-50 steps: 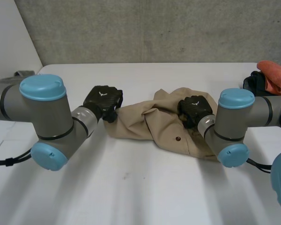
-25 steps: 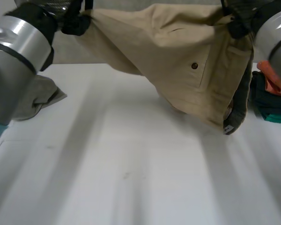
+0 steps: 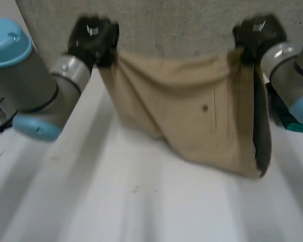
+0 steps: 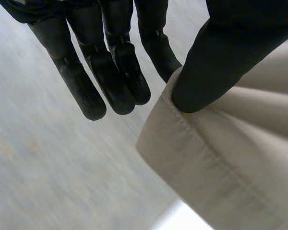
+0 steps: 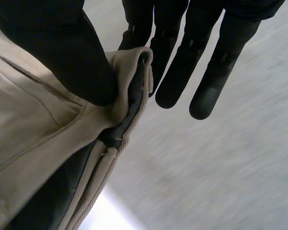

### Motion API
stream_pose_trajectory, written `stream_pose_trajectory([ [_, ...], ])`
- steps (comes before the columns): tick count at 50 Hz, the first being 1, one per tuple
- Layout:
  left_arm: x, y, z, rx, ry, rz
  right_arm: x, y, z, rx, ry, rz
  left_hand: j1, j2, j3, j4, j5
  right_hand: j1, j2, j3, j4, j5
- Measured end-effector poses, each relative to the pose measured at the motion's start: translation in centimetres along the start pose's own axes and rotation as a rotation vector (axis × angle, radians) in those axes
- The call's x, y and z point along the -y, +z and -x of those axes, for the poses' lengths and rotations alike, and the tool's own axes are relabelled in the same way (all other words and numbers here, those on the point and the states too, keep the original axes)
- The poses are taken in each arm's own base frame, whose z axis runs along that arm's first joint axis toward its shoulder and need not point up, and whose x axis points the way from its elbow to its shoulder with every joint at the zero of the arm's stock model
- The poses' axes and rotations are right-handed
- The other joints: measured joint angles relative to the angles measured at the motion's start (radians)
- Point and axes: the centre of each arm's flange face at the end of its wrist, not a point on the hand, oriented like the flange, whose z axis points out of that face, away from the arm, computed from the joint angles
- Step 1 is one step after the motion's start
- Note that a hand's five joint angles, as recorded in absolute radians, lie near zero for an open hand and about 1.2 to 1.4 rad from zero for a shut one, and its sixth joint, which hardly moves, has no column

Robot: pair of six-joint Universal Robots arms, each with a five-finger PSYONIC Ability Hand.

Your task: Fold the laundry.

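Hands have gone up. A second ago the tan cloth (image 3: 187,113) lay in a heap on the white table (image 3: 141,201). Now it hangs in the air, pulled wide between the two hands.

The left hand (image 3: 93,36) pinches one top corner between its thumb and a finger, and its other fingers stick out straight. The right hand (image 3: 255,34) pinches the other top corner the same way, with its thumb pressed on a thick seam. So the cloth is opened out, and I think it is ready to be laid flat for a fold.

Some things are hard to tell. The cloth has a button (image 3: 205,108) and a pocket line, so it may be shorts, but I cannot be sure. I also cannot tell if its low end touches the table or hangs just over it. Some other clothes (image 3: 297,126) lie by the right arm, blurry and cut off at the edge.
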Motion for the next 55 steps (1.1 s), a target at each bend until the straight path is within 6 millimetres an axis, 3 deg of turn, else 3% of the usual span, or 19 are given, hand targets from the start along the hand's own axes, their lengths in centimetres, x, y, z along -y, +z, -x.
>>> stream_pose_trajectory([
  [3, 2.7, 2.2, 1.3, 0.071, 0.025, -0.188, 2.5, 1.8, -1.6, -0.145, 0.028, -0.207, 0.0, 0.0, 0.0, 0.002, 0.0, 0.0, 0.0, 0.0, 0.0, 0.0],
  [6, 6.0, 3.0, 2.5, 0.141, 0.035, -0.361, 5.1, 2.4, -3.0, -0.242, 0.053, -0.382, 0.0, 0.0, 0.0, 0.002, 0.0, 0.0, 0.0, 0.0, 0.0, 0.0],
  [9, 8.8, 2.6, 3.5, 0.193, 0.033, -0.476, 7.0, 2.4, -3.7, -0.281, 0.073, -0.494, 0.0, 0.0, 0.0, 0.002, 0.0, 0.0, 0.0, 0.0, 0.0, 0.0],
  [13, 9.9, 1.2, 3.7, 0.213, 0.022, -0.498, 8.0, 2.1, -3.4, -0.259, 0.094, -0.547, 0.0, 0.0, 0.0, 0.002, 0.0, 0.0, 0.0, 0.0, 0.001, 0.005],
  [16, 8.8, -0.2, 3.2, 0.199, 0.013, -0.433, 7.6, 1.8, -2.6, -0.213, 0.102, -0.53, 0.0, 0.0, 0.0, 0.002, 0.0, 0.0, 0.0, 0.0, 0.001, 0.005],
  [20, 5.7, -2.3, 2.0, 0.158, 0.003, -0.291, 5.5, 1.5, -1.2, -0.136, 0.105, -0.436, 0.0, 0.0, 0.0, 0.002, 0.0, 0.0, 0.0, 0.0, 0.001, 0.005],
  [27, -1.6, -7.8, -1.2, 0.051, -0.016, 0.023, -1.3, -0.4, 2.4, 0.05, 0.111, -0.097, 0.0, 0.0, 0.0, 0.003, 0.0, 0.0, 0.0, 0.0, 0.001, 0.005],
  [29, -3.8, -9.9, -2.4, 0.011, -0.023, 0.126, -4.3, -1.9, 4.0, 0.135, 0.108, 0.07, 0.0, 0.001, 0.0, 0.003, 0.0, 0.0, 0.0, 0.0, 0.001, 0.005],
  [36, -7.4, -14.0, -4.8, -0.08, -0.039, 0.33, -9.3, -5.8, 6.8, 0.304, 0.084, 0.404, 0.0, 0.001, 0.0, 0.003, 0.0, 0.001, -0.01, -0.017, -0.018, -0.001],
  [38, -7.8, -14.4, -5.1, -0.096, -0.041, 0.357, -10.1, -6.7, 7.2, 0.329, 0.081, 0.463, 0.0, 0.001, 0.0, 0.003, 0.0, -0.136, -0.224, -0.235, -0.241, -0.192],
  [42, -7.7, -14.0, -5.2, -0.098, -0.043, 0.353, -10.6, -7.5, 7.4, 0.334, 0.085, 0.503, 0.0, 0.001, 0.0, 0.003, 0.0, -0.581, -0.683, -0.707, -0.712, -0.68],
  [46, -7.3, -13.5, -5.0, -0.093, -0.043, 0.333, -10.2, -7.9, 6.9, 0.309, 0.104, 0.503, 0.0, 0.001, 0.0, 0.003, 0.0, -0.627, -0.744, -0.752, -0.772, -0.75],
  [50, -6.9, -13.1, -4.8, -0.088, -0.042, 0.314, -8.2, -8.9, 5.9, 0.274, 0.129, 0.474, 0.0, 0.001, 0.0, 0.003, 0.0, -0.627, -0.744, -0.752, -0.772, -0.751],
  [55, -6.4, -12.5, -4.5, -0.08, -0.04, 0.289, -5.8, -11.7, 5.0, 0.263, 0.141, 0.447, 0.0, 0.001, 0.0, 0.003, 0.0, -0.626, -0.742, -0.751, -0.769, -0.739],
])
